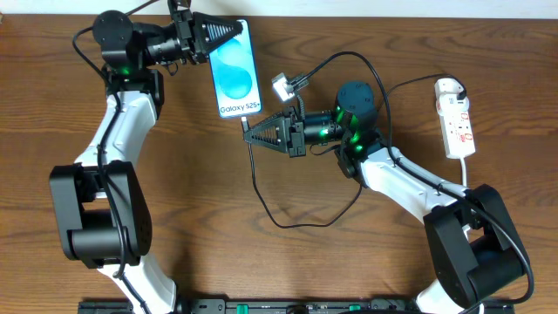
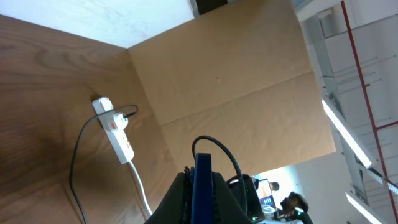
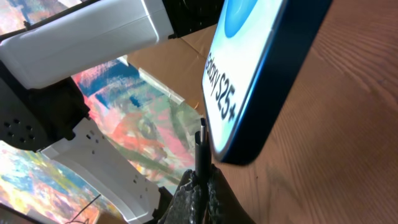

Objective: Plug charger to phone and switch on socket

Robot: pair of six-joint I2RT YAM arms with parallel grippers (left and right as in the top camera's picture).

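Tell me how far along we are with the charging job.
Done: the left gripper holds the phone. In hand: the right gripper grips the charger, its tip at the phone's bottom edge, apparently not yet inserted. Left: seat it, then switch the socket on.

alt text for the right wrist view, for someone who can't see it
The right gripper holds the charger's connector tip pointing up, close beside the bottom edge of the phone, not visibly plugged in. The phone's blue screen reads Galaxy S25+; wooden table lies to its right, a white arm segment at upper left.
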